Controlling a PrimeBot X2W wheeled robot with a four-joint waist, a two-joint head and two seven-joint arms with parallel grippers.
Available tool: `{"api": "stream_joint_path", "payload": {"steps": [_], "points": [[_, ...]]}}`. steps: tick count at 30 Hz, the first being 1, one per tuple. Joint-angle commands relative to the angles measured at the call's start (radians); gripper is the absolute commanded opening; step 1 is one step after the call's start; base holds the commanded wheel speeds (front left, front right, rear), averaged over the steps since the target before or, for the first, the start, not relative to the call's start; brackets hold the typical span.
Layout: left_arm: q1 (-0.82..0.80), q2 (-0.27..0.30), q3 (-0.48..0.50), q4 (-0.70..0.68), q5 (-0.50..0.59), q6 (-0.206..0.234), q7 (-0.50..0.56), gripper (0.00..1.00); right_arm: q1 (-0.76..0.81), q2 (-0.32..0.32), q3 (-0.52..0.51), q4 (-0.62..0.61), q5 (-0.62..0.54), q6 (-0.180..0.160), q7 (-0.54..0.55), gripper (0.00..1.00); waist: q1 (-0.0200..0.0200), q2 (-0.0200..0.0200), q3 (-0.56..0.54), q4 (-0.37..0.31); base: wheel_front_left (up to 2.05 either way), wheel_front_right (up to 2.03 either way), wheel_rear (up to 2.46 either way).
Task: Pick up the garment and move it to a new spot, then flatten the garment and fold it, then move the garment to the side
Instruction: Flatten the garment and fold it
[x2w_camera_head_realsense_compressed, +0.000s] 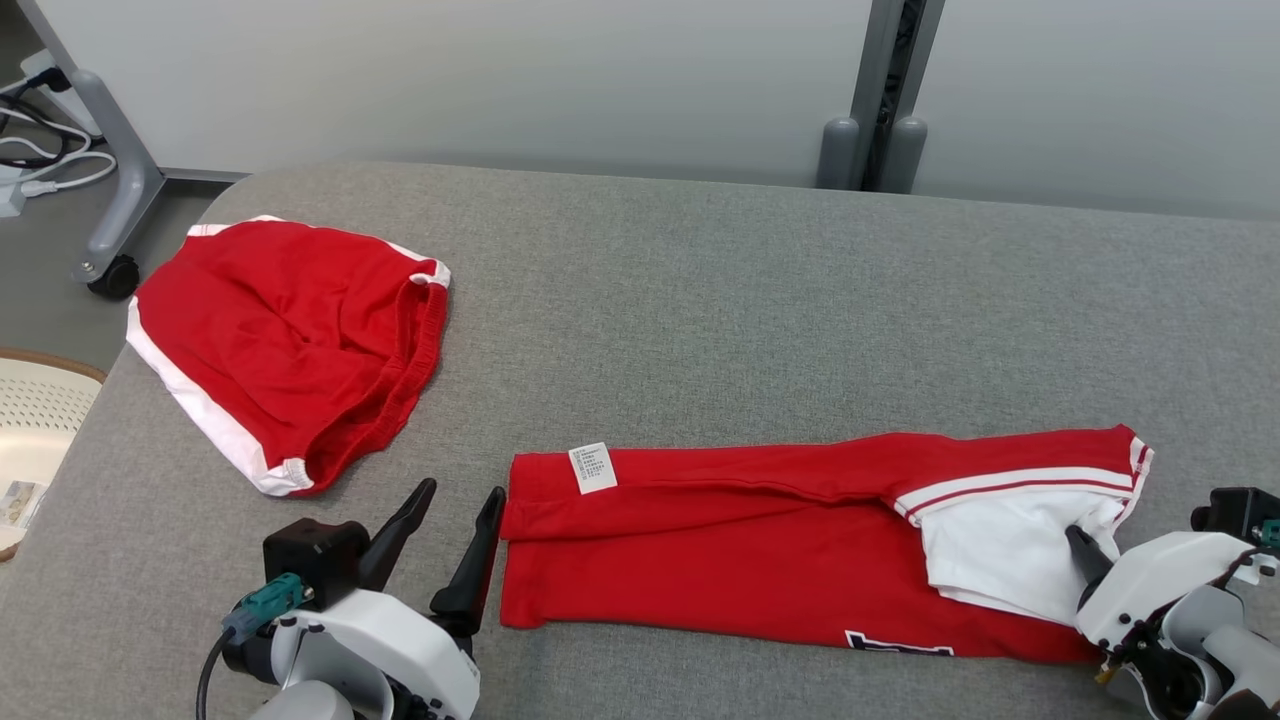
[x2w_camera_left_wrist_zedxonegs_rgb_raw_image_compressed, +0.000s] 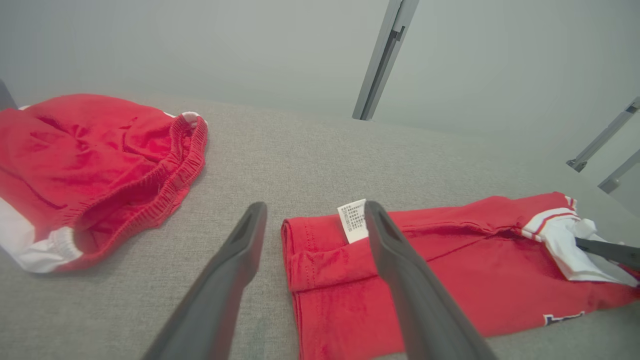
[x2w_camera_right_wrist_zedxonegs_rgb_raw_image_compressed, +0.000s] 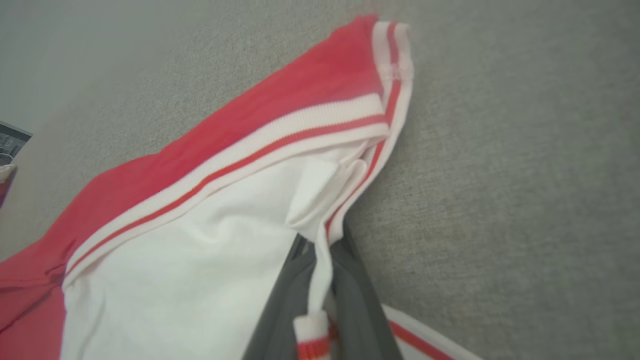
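Note:
The garment is a red top with white, red-striped trim, folded into a long band across the near part of the grey table. A white label shows at its left end. My right gripper is at the band's right end. In the right wrist view it is shut on the white striped edge of the garment. My left gripper stands open just left of the garment's left end. In the left wrist view its fingers straddle the near left corner of the garment without gripping it.
Red shorts with white trim lie crumpled at the table's far left, also in the left wrist view. Off the left edge are a pale perforated basket and a wheeled stand leg. A grey post rises behind the table.

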Motion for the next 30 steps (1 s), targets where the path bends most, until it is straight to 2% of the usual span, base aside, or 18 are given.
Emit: {"api": "stream_joint_path", "payload": {"steps": [1, 11, 15, 17, 23, 30], "points": [[-0.003, 0.001, 0.0, 0.002, 0.008, -0.001, -0.007, 1.0, 0.011, 0.008, 0.005, -0.001, -0.004, 0.005, -0.007, 0.0, 0.0, 0.0, -0.001, -0.002, 0.0, 0.0, 0.0], [0.023, 0.008, 0.029, -0.012, 0.058, 0.011, -0.043, 1.0, 0.023, -0.041, -0.029, -0.026, -0.003, 0.004, -0.058, 0.0, 0.0, 0.0, -0.018, -0.023, 0.0, 0.0, 0.0], [0.042, 0.005, 0.073, -0.028, 0.105, 0.011, -0.053, 1.0, 0.032, -0.065, -0.038, -0.046, -0.003, 0.003, -0.066, 0.0, 0.0, 0.0, -0.023, -0.032, 0.0, 0.0, 0.0], [0.074, -0.016, 0.141, -0.055, 0.156, 0.009, -0.053, 1.0, 0.032, -0.077, -0.049, -0.06, -0.004, 0.003, -0.073, 0.0, 0.0, 0.0, -0.024, -0.036, 0.0, 0.0, 0.0], [0.159, -0.081, 0.257, -0.068, 0.248, -0.032, -0.052, 1.0, 0.044, -0.12, -0.07, -0.088, -0.007, 0.003, -0.085, 0.0, 0.0, 0.0, -0.03, -0.037, 0.0, 0.0, 0.0], [0.204, -0.14, 0.32, -0.042, 0.304, -0.085, -0.052, 1.0, 0.038, -0.158, -0.072, -0.124, -0.032, 0.003, -0.088, 0.0, 0.0, 0.0, -0.039, -0.032, 0.0, 0.0, 0.0]]}}
